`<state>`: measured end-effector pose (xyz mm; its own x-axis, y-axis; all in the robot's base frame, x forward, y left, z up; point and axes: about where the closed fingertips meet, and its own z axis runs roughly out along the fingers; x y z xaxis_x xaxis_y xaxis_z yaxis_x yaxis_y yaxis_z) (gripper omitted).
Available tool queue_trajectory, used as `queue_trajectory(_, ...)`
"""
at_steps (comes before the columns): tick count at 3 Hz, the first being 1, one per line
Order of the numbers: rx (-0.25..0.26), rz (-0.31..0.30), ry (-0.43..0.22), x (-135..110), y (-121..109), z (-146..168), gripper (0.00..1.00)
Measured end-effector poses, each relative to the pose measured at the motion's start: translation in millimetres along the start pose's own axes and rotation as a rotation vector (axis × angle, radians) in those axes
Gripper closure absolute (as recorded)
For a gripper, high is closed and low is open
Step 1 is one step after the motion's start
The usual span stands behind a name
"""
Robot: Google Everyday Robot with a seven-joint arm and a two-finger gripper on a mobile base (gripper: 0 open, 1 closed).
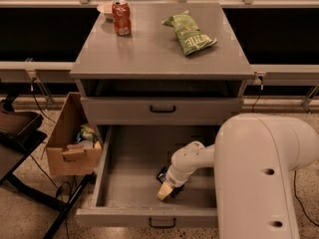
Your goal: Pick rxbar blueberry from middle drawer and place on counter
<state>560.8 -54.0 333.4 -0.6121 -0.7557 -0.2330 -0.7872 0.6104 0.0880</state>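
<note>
The middle drawer [124, 183] is pulled open at the bottom of the grey cabinet, with its black handle [162, 224] at the front. My gripper [167, 187] reaches down into the drawer, right of centre and near the front. A small dark object [162, 174], apparently the rxbar blueberry, lies on the drawer floor right at the gripper and is mostly hidden by it. The counter [149, 49] is the cabinet's flat grey top.
A red soda can [121, 18], a white bowl [105, 8] and a green chip bag [190, 33] sit on the counter. A shut drawer front [162, 109] is above the open one. A cardboard box [72, 143] stands on the floor at left. My white arm [264, 178] fills the lower right.
</note>
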Motion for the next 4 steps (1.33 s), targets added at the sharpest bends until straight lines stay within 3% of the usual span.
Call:
queue_trajectory(1,0.000,0.000,0.000,0.0,0.0,0.1,1.00)
queue_trajectory(4,0.000,0.000,0.000,-5.1,1.6,-20.6,1.00)
